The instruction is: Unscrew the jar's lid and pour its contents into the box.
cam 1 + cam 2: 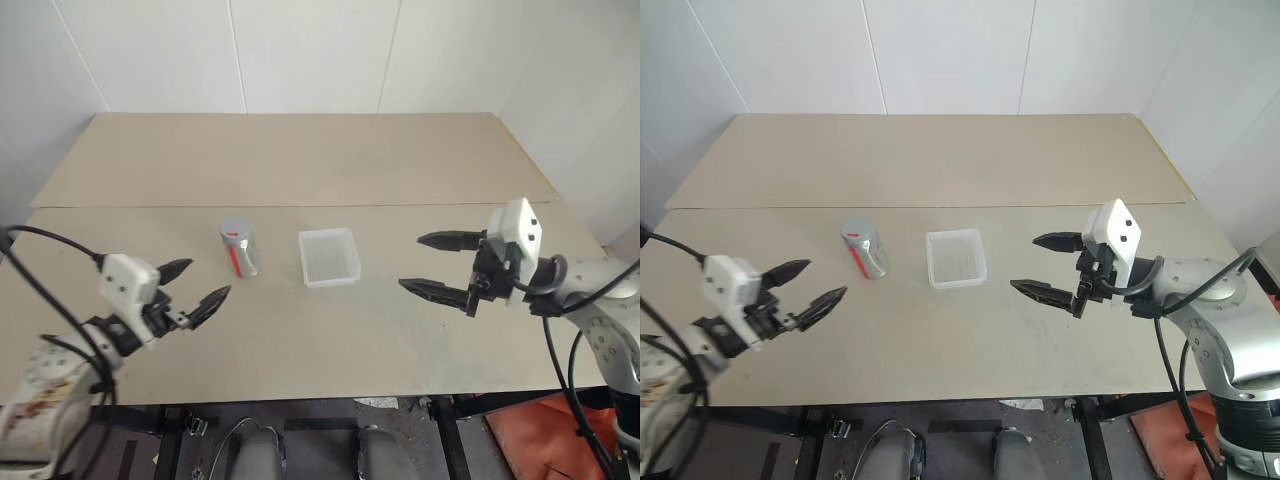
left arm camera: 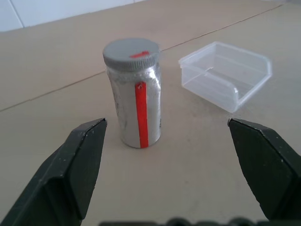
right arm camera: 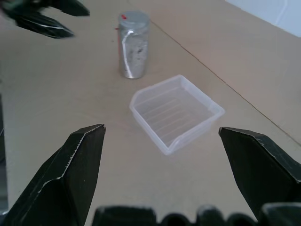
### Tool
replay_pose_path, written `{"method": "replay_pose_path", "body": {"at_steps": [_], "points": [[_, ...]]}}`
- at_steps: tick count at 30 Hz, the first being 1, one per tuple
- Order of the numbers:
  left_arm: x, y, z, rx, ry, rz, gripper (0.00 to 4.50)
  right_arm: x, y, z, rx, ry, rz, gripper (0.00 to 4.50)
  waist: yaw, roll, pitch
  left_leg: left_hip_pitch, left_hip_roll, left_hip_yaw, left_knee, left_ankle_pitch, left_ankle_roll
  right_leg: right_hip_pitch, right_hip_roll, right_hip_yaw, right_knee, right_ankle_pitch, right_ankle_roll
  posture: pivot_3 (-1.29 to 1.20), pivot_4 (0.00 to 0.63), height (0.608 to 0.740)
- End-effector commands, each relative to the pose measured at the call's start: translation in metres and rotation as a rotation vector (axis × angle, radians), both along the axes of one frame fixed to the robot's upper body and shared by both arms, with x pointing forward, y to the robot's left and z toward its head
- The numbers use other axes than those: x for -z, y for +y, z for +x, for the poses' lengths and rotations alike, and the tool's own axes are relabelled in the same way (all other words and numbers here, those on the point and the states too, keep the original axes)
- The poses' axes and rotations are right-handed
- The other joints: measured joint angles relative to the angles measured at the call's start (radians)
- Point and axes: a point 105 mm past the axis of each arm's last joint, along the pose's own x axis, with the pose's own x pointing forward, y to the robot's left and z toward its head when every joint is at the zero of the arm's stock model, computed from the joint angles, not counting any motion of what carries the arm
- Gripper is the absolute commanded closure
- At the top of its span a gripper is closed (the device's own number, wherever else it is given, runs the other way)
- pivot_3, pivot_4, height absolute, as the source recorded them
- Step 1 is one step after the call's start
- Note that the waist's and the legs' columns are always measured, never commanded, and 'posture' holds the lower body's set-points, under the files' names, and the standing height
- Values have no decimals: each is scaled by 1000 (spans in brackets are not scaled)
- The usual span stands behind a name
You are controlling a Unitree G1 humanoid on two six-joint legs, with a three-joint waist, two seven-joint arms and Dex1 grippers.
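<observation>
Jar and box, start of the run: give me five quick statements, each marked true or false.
1. The jar stands upright on the table. True.
2. The lid is already off the jar. False: it sits on top of the jar.
3. The box holds the jar. False: the box is empty and the jar stands beside it, apart.
4. Both the left claw and the right claw are open and hold nothing. True.
5. The right claw is touching the box. False: it hovers clear of it.

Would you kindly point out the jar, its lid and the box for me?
jar (image 2: 139, 110), left wrist view, on its red stripe.
lid (image 2: 130, 52), left wrist view, on its flat top.
box (image 3: 165, 146), right wrist view, on its near wall.
</observation>
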Motion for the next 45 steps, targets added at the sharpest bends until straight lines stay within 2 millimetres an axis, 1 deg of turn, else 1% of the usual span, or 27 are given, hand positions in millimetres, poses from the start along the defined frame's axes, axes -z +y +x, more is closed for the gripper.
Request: {"method": "replay_pose_path", "body": {"at_steps": [1, 6, 8, 12, 21, 25, 28, 33, 34, 37, 40, 43, 44, 45], "points": [[-8, -7, 15, -116, -90, 8, 19, -13, 4, -2, -57, -53, -15, 0, -1, 0, 0, 0, 0, 0, 0, 0, 0, 0, 0, 0, 0, 0, 0, 0, 150, 740], [3, -26, 34, -195, -102, -53, 19, -13, 11, -4, -97, -58, -22, 0, 0, 0, 0, 0, 0, 0, 0, 0, 0, 0, 0, 0, 0, 0, 0, 0, 150, 740], [5, -29, 41, -231, -104, -69, 19, -14, 13, -6, -116, -58, -18, 0, 1, 0, 0, 0, -1, 0, 1, 0, 0, 0, 0, 0, 1, 0, 0, 0, 150, 740], [2, -29, 57, -297, -138, -95, 19, -15, 15, -5, -125, -64, -18, 0, 1, 0, 0, 0, -1, -1, 1, 0, 0, 0, 0, 0, 1, 0, 0, 0, 150, 740], [3, -43, 80, -263, -144, -108, 19, -13, 17, -6, -127, -57, -15, 0, 1, 0, 0, -1, -1, -1, 2, 0, 0, 0, 0, 0, 1, 0, 0, 0, 150, 740], [4, -44, 88, -273, -152, -93, 19, -13, 17, -8, -126, -55, -17, 0, 2, 0, 0, -1, -1, -1, 2, 0, 0, 0, 0, 0, 1, 0, 0, 0, 150, 740], [3, -47, 91, -270, -150, -100, 621, -12, 16, -9, -116, -53, -20, 0, 2, 0, 0, -1, -1, -1, 2, 0, 0, 0, 0, 0, 1, 0, 0, 0, 150, 740], [6, -48, 89, -266, -146, -90, 2315, -13, 16, -9, -103, -63, -14, 0, 2, 0, 0, -1, -1, -1, 2, 0, 0, 0, -1, 0, 1, 0, 0, 0, 150, 740], [5, -47, 89, -268, -147, -93, 2566, -14, 16, -9, -99, -67, -11, 0, 2, 0, 0, -1, -1, -1, 2, 0, 0, 0, 0, 0, 1, 0, 0, 0, 150, 740], [-4, -46, 90, -259, -164, -100, 2545, -15, 18, -8, -93, -79, 0, 0, 2, 0, 0, -1, -1, -1, 2, 0, 0, 0, 0, 0, 1, 0, 0, 0, 150, 740], [-23, -47, 89, -170, -185, -102, 2545, -19, 24, -5, -95, -99, 31, 0, 1, 0, 0, -1, -1, -1, 2, 0, 0, 0, 0, 0, 1, 0, 0, 0, 150, 740], [-43, -50, 80, 8, -151, -139, 2545, -29, 32, -2, -108, -116, 87, 0, -4, 0, 0, -1, -1, -1, 3, 0, 0, -1, 0, 0, 2, 0, 0, 0, 150, 740], [-50, -52, 75, 87, -124, -154, 2545, -32, 36, -2, -116, -118, 109, 0, -5, 0, 0, -2, -1, -1, 3, 0, 0, -1, 0, 0, 2, 0, 0, 0, 150, 740], [-58, -54, 68, 184, -118, -133, 2545, -36, 42, 0, -126, -117, 137, 0, -5, 0, 0, -2, -1, -1, 3, 0, 0, -1, 0, 0, 2, 0, 0, 0, 150, 740]]}}
